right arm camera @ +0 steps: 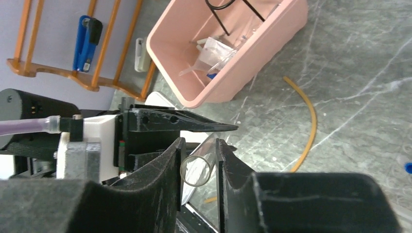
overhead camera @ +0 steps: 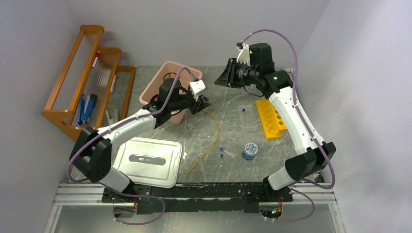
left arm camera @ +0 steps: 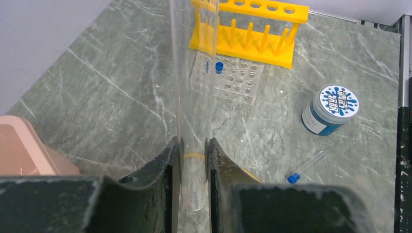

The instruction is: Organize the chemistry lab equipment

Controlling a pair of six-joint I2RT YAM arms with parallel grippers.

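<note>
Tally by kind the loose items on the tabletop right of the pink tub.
yellow tube rack: 1
clear vial tray: 1
blue-labelled jar: 1
tan rubber tube: 1
blue-capped vials: 3
Total: 7
Not counted: the glass tube held in the left gripper.

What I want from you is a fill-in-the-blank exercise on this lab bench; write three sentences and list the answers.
1. The left tool grips a clear glass ____.
2. The black wire tripod ring lies inside the ____ tub.
3. The vial standing in the clear tray has a ____ cap.

Missing words: tube; pink; blue.
</note>
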